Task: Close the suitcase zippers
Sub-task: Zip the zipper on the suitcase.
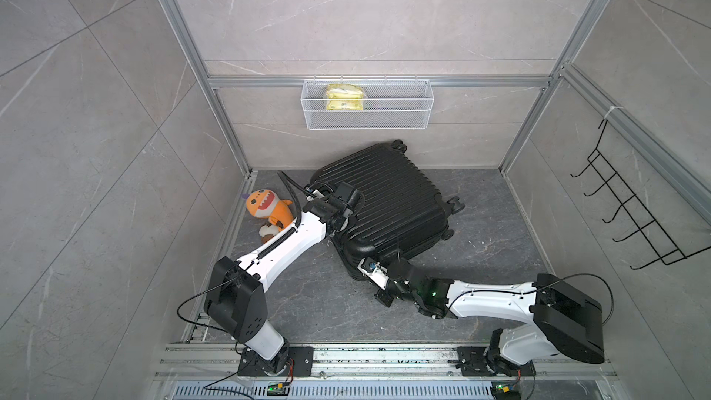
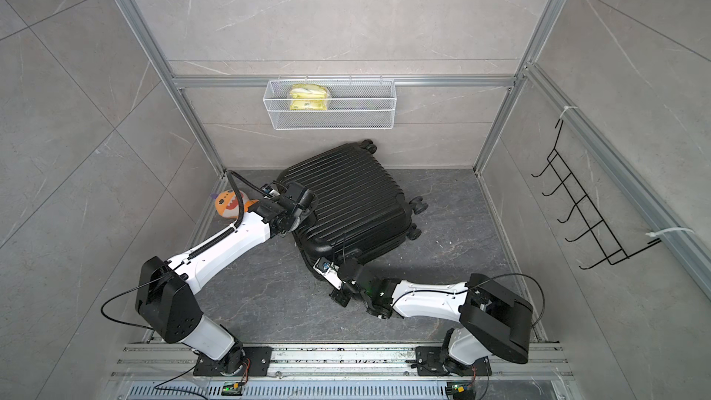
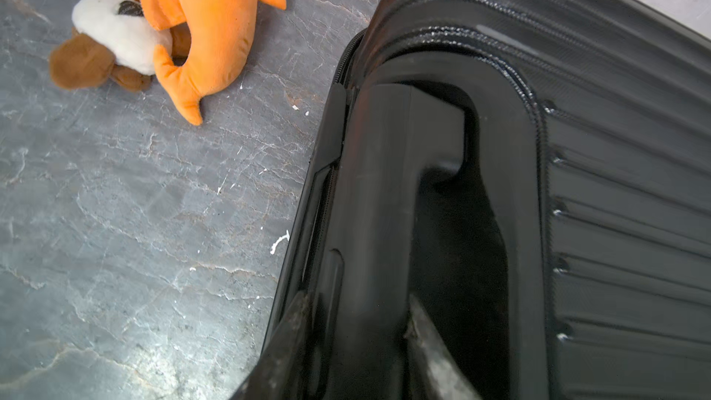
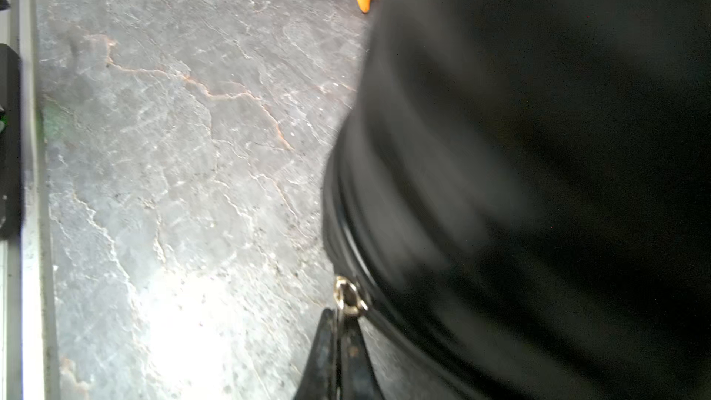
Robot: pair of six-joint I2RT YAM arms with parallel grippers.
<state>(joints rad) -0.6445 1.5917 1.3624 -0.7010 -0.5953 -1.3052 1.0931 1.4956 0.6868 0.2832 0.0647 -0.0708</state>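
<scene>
Case [image 1: 388, 202] lies flat on floor [image 1: 307, 302], centre-back. Left gripper [image 3: 358, 298] clamps handle [image 3: 373, 205], part-open around it: hold firm. Right gripper [image 4: 341, 325] pinched shut on pull [image 4: 348, 296]: drag along zipper [image 4: 348, 244], no upward tug.

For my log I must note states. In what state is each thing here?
suitcase, lying flat, lid down.
handle, gripped by left hand.
zipper pull, pinched by the shut right hand.
orange plush, lying on floor.
wire basket, hanging, holds a yellow packet.
hook rack, empty.
</scene>
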